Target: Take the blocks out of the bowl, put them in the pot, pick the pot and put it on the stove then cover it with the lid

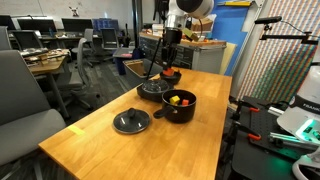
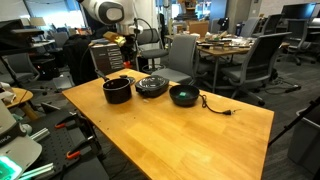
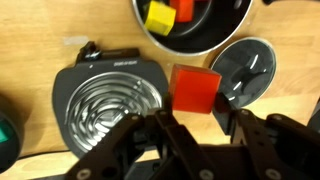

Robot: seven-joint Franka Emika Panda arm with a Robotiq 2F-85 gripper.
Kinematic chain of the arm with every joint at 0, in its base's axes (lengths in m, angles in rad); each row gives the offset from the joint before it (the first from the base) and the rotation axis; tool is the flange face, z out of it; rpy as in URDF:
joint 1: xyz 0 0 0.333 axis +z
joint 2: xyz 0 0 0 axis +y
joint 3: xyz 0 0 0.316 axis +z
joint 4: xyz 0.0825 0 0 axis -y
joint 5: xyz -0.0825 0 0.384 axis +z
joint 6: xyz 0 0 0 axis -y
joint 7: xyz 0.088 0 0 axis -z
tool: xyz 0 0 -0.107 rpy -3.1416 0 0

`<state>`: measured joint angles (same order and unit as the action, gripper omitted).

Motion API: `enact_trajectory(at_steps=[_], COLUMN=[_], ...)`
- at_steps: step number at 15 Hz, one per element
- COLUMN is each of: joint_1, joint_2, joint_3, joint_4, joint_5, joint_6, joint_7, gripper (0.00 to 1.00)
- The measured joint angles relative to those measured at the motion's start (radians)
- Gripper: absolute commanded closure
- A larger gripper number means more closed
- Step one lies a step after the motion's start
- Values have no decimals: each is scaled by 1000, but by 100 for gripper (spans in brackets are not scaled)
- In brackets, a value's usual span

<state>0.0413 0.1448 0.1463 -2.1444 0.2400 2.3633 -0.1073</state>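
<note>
My gripper (image 3: 196, 112) was squeezing a red block (image 3: 195, 88), up in the air just beside the pot (image 3: 215, 35). Other blocks (image 3: 158, 17) sat in the pot. The stove (image 3: 105, 105) and lid (image 3: 245, 72) lay near the pot. If I let go too soon, the red block could miss the pot and bounce off. My arm (image 1: 172, 42) reached down from above.

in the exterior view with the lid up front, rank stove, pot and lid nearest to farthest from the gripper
1. stove, just below the gripper and its red block
2. pot, nearer the camera, image right
3. lid, farthest forward, image left
</note>
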Motion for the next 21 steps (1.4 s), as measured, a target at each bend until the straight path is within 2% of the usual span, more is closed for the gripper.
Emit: enact_trajectory(at_steps=[3,5,6,7,8,12,14,16,18,21], joint_1=[65,94,104,110,112,110,107,103,85,8], joint_2=[-42,-44,-39,-33,-24,1,-14,-56,-115,-174], joint_3=[32,43,43,44,44,43,40,22,-24,-112], joint_4=[-137,-209,-236,-258,-276,-296,-296,-295,-288,-247], joint_5=[1,1,0,0,0,-1,-2,-57,-161,-274], joint_6=[50,133,165,191,222,263,252,256,255,254], joint_7=[29,42,54,56,55,45,45,57,83,112], gripper=[79,79,61,31,29,1,0,0,0,0])
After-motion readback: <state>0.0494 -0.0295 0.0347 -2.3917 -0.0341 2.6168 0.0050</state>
